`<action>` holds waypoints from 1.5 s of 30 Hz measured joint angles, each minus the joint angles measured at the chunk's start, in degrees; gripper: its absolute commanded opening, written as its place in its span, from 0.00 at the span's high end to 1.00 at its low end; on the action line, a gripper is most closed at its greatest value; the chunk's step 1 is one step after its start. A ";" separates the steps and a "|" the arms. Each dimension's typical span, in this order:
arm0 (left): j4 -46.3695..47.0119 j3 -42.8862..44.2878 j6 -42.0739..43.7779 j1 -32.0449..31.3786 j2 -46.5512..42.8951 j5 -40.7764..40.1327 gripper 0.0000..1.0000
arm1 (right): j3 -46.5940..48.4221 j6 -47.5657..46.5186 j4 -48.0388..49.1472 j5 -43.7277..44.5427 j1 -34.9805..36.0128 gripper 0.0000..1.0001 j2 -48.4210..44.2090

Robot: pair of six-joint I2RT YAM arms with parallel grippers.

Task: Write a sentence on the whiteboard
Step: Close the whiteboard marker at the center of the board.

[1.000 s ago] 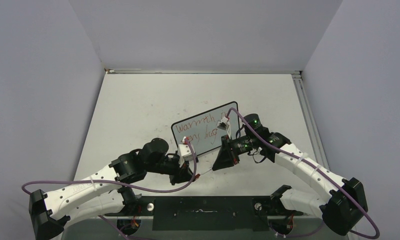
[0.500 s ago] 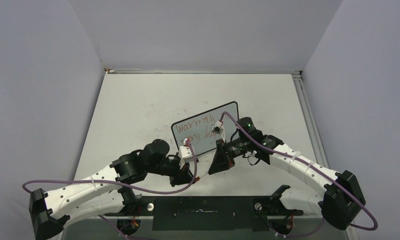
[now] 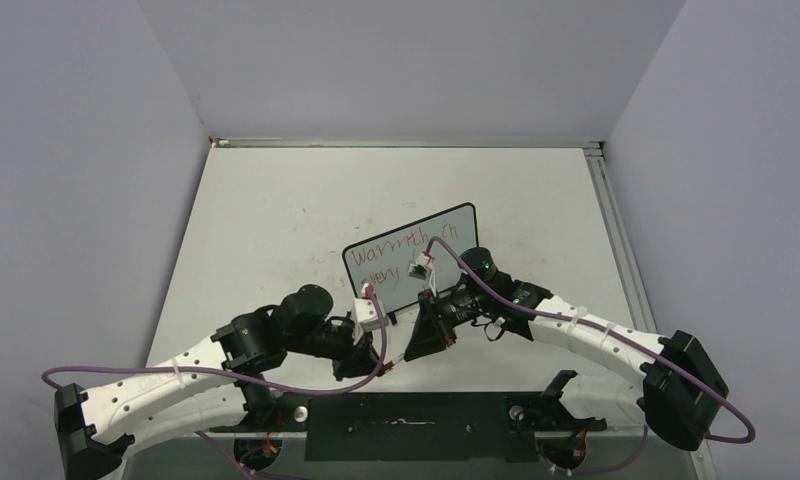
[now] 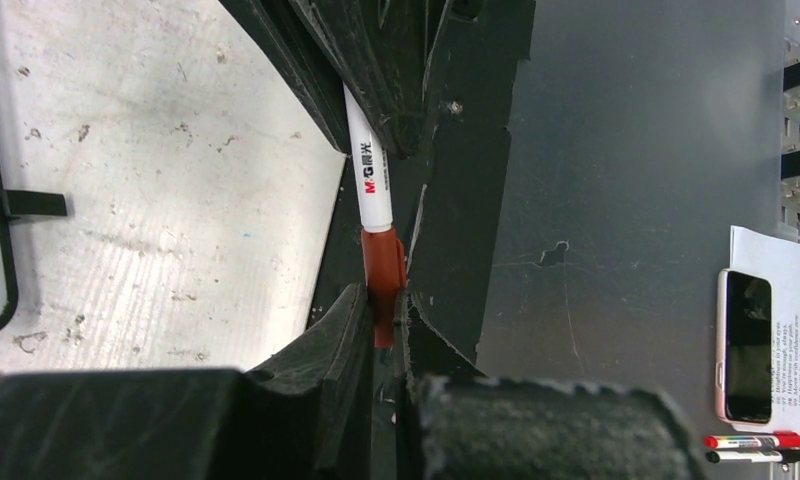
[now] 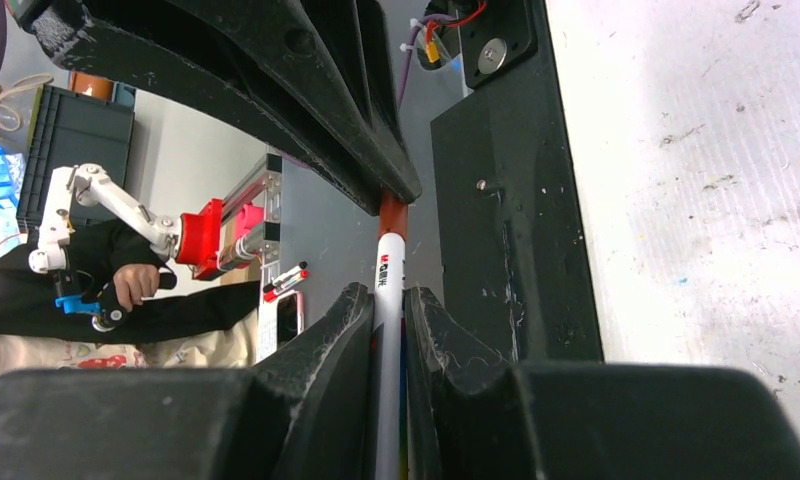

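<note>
The whiteboard (image 3: 409,256) stands mid-table with the sentence (image 3: 396,257) in red handwriting on two lines. Its black frame and one foot (image 4: 32,204) show in the left wrist view. A marker (image 3: 399,354) with a white barrel (image 4: 369,172) and a red cap (image 4: 383,268) spans the two grippers in front of the board. My left gripper (image 3: 378,357) (image 4: 381,302) is shut on the red cap. My right gripper (image 3: 417,341) (image 5: 388,300) is shut on the white barrel (image 5: 388,268). The grippers face each other tip to tip.
The black base plate (image 3: 416,411) runs along the table's near edge, right under the grippers. Grey walls close in the left, right and back. Beyond the near edge lie a phone (image 4: 754,345) and spare markers (image 4: 754,447).
My right gripper has moved left and toward the near edge, away from the board, up to the left gripper. The left arm has drawn slightly back.
</note>
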 measured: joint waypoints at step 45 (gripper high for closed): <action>16.35 -4.17 -35.15 0.92 -16.06 -22.86 0.30 | -11.08 17.70 29.97 11.82 -5.57 0.95 -17.44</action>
